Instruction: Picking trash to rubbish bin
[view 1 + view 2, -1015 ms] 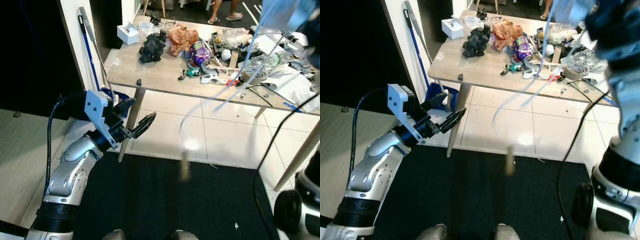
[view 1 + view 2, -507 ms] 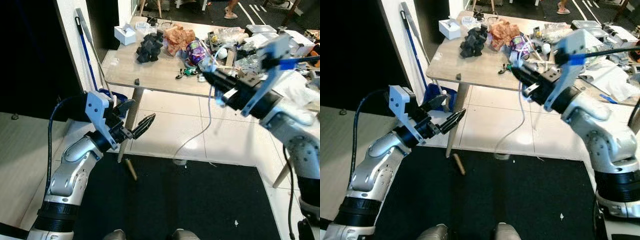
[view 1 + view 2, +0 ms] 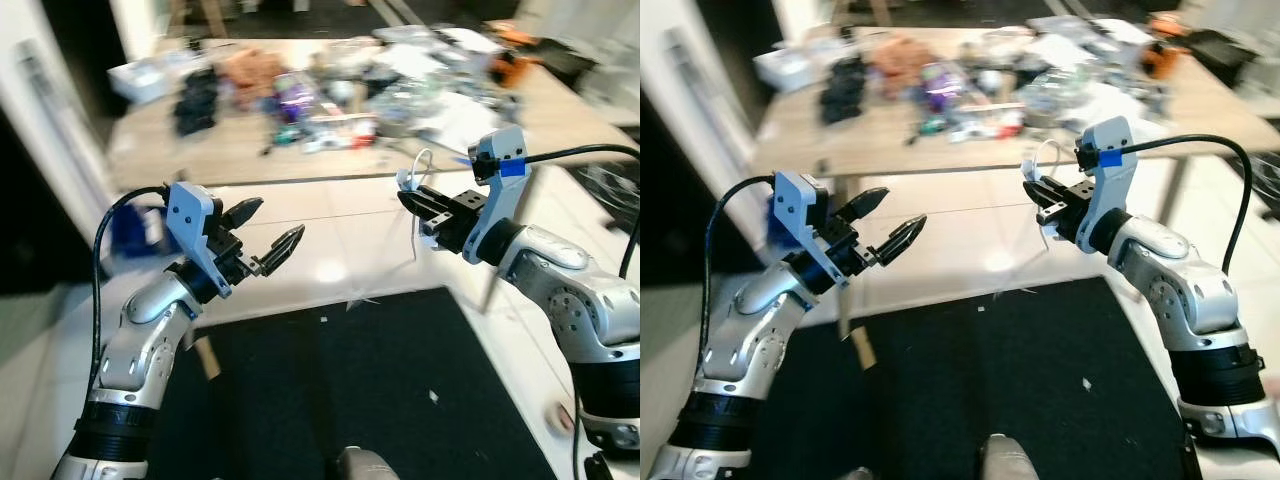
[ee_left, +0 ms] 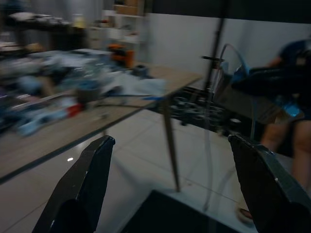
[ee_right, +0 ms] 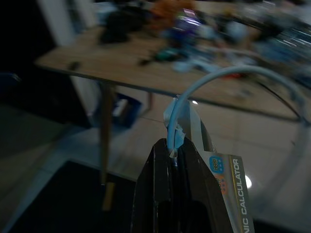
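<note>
Trash tube (image 5: pixel 204 85) arcs up from closed right claw (image 5: pixel 171 150).

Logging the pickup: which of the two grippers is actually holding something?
The right gripper: its fingers are shut on a pale blue tube. The left gripper is open, holding nothing.

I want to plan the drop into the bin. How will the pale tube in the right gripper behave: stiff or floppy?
Probably springy, not limp: the pale tube arches from the shut right gripper. It looks thin and light, and may swing.
</note>
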